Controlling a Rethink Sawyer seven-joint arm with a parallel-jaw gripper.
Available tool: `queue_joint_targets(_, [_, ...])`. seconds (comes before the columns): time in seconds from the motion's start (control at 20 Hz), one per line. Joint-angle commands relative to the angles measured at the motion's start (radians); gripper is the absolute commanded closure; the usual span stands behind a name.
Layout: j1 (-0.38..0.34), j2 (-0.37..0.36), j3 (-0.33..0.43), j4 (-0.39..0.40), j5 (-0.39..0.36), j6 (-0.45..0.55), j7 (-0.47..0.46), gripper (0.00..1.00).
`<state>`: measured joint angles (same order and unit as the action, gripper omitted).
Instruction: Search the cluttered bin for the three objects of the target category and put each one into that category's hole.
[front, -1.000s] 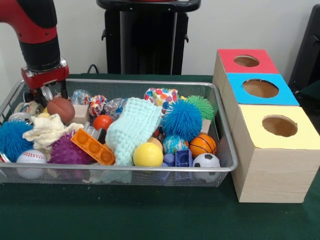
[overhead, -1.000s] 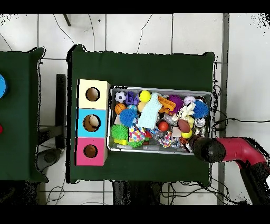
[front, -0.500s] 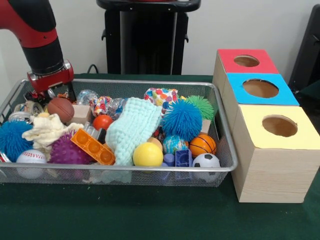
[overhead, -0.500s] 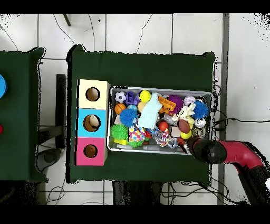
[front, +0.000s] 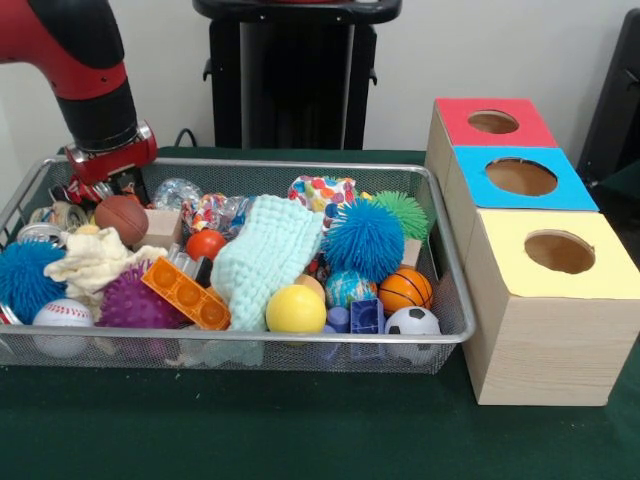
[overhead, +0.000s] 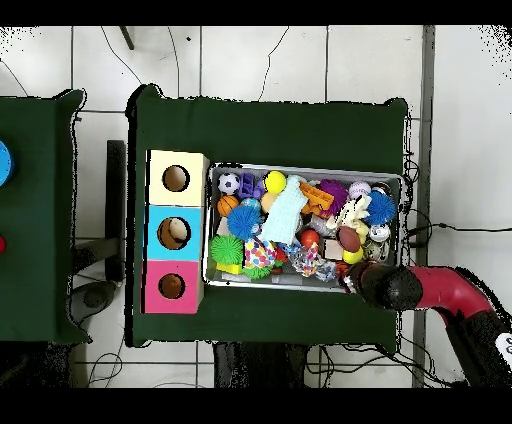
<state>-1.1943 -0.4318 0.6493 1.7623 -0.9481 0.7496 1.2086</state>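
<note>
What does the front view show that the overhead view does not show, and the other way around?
Only the front view shows the wooden side walls of the boxes, the black stand behind the bin, and the gripper low behind the brown ball.

Only the overhead view shows the tiled floor, a second green table at one side, and something pale inside the blue box's hole.

Both show the wire bin full of toys, the yellow ball, the mint cloth, and three holes.
</note>
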Motion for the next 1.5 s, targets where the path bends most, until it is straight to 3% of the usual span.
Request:
queue_joint_targets(0.05, [0.017,0.04,-0.158,0.025,-0.154,0.127,-0.274,1.0])
queue_joint_targets(0.15, [0.033,0.026,-0.176,0.027,-0.142,0.13,-0.212,1.0])
queue_joint_targets(0.5, [0.038,-0.028,-0.178,0.063,-0.094,0.145,-0.199,1.0])
queue_joint_targets(0.75, [0.057,-0.017,-0.193,0.055,-0.095,0.119,-0.158,1.0])
queue_joint_targets(1.5, [0.064,-0.027,-0.189,0.074,-0.098,0.099,-0.17,1.0])
